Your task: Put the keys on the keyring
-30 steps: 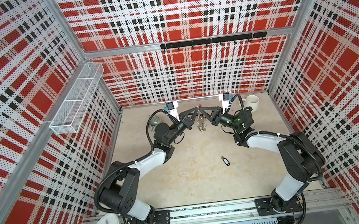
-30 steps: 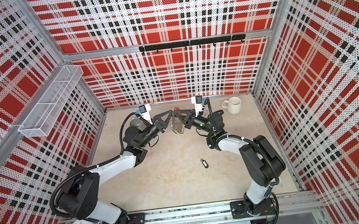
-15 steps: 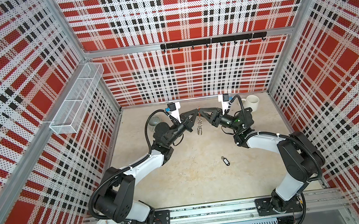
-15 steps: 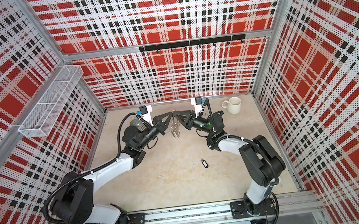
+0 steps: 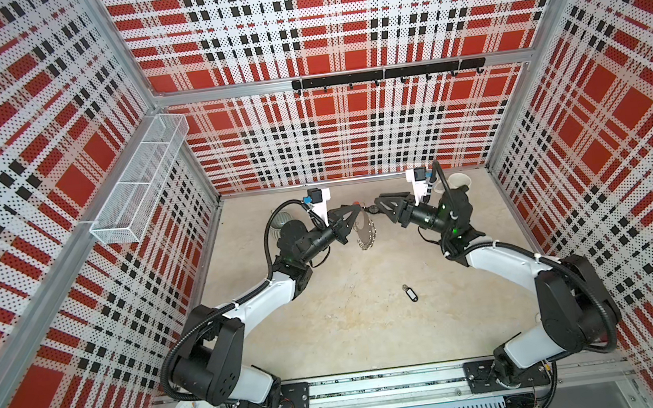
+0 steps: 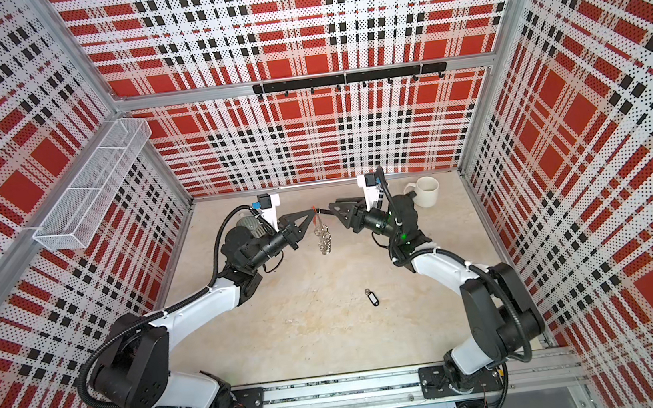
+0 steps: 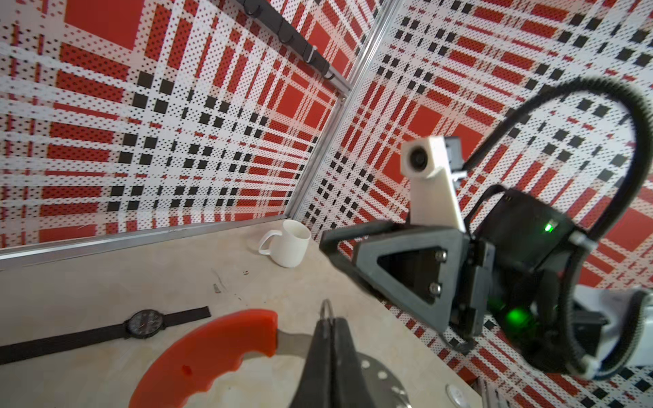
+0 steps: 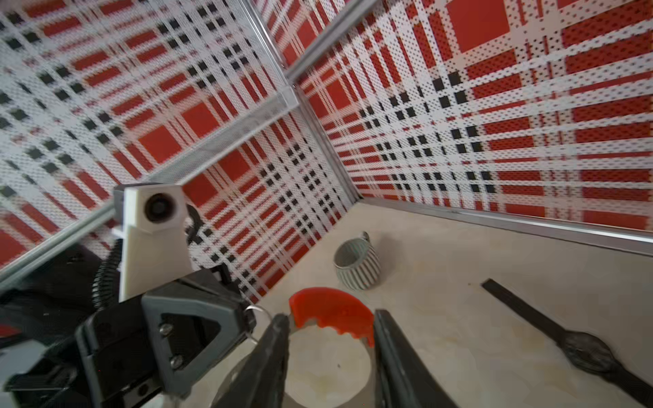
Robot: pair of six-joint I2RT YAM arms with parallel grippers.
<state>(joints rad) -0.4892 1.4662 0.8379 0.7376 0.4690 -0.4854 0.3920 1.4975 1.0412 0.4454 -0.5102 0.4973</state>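
Both arms raised, reaching inward; left hand clamped shut, right hand parted

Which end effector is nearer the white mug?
Right. The right end effector sits between the mug and the left end effector, which is farther off.
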